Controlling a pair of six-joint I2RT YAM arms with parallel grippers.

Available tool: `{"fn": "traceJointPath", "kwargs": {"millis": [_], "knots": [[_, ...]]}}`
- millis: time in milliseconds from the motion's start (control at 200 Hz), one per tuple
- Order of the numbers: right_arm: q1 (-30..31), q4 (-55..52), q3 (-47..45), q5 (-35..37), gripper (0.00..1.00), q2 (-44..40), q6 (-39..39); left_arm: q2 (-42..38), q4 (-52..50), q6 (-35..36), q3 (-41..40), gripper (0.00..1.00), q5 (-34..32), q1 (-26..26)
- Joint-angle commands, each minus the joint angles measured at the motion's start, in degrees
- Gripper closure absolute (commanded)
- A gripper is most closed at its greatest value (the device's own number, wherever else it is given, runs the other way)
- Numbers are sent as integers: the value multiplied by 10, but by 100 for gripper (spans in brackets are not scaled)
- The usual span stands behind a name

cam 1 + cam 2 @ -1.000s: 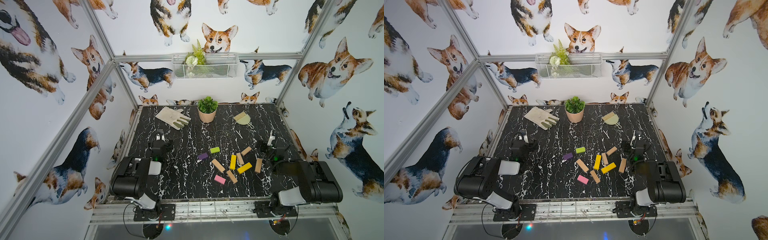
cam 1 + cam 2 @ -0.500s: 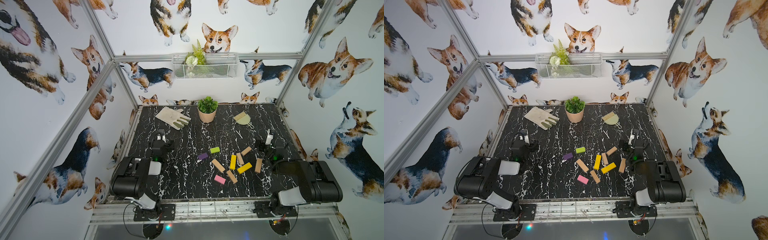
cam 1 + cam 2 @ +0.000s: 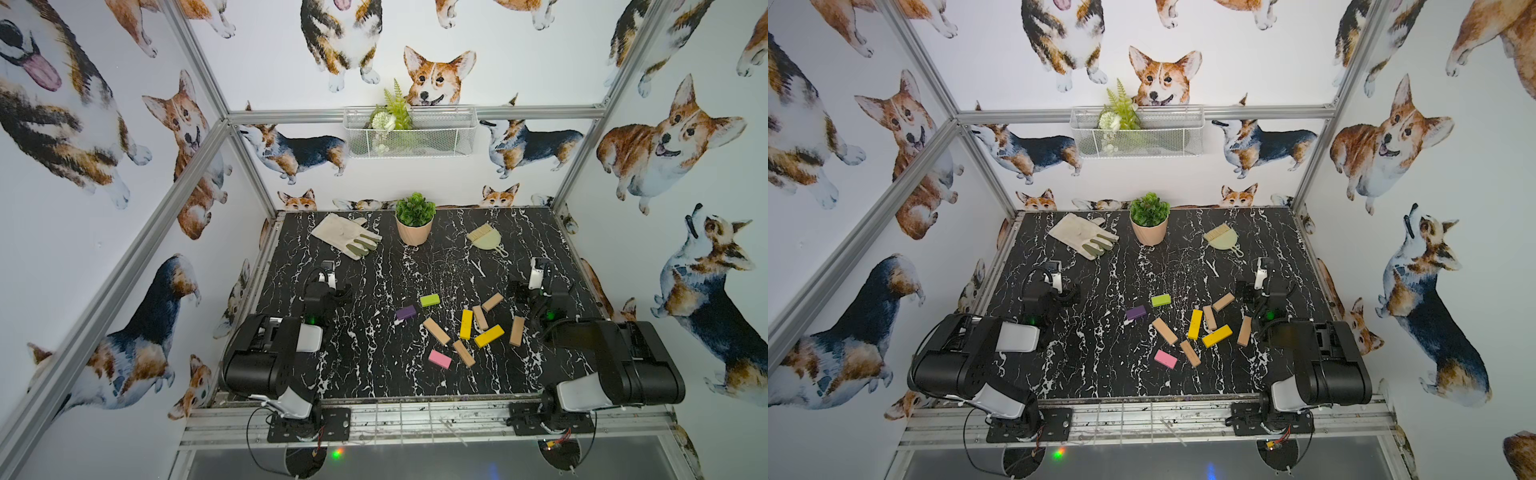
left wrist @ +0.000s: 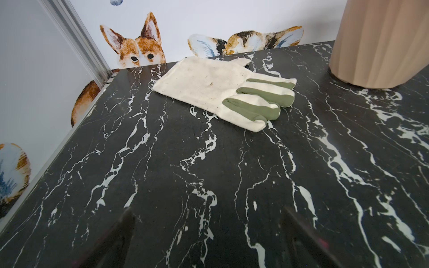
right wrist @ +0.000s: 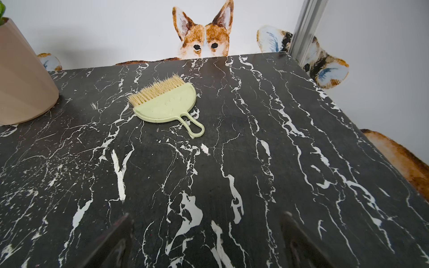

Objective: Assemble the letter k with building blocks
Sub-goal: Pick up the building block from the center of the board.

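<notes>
- Both arms [image 3: 582,336] had edged slightly toward the table's middle since a second before; blocks [image 3: 466,324] had not shifted
- Both pincers stood released and empty; the right gripper [image 5: 206,215] was aimed at the dustpan [image 5: 166,105], the left gripper [image 4: 208,210] at the glove [image 4: 216,92]; neither wrist view showed a block
- All blocks lay in a loose scatter on the table [image 3: 365,374], no K begun; the scatter sat nearer the right arm, to that pincer's left and back toward its base
- Closest was a tan bar [image 3: 516,331], just beside the right arm, long axis roughly near-to-far; green [image 3: 429,300], purple [image 3: 405,312] and pink [image 3: 439,359] lay toward the left arm
- By my judgement the right arm needed to turn back and inward to reach it; bare table between scatter and left arm offered building room; the pot [image 3: 413,232] stood well apart by the far edge
</notes>
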Motion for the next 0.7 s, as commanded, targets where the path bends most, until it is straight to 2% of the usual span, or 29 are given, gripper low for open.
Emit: {"fn": "traceJointPath", "kwargs": {"millis": [0, 640, 695], "knots": [[0, 6, 0, -2, 1, 0, -7, -2, 26, 11, 0, 0, 7, 1], [0, 4, 2, -4, 0, 0, -8, -2, 28, 10, -1, 0, 5, 0], [0, 0, 4, -4, 0, 1, -6, -1, 23, 3, 2, 0, -15, 0]]}}
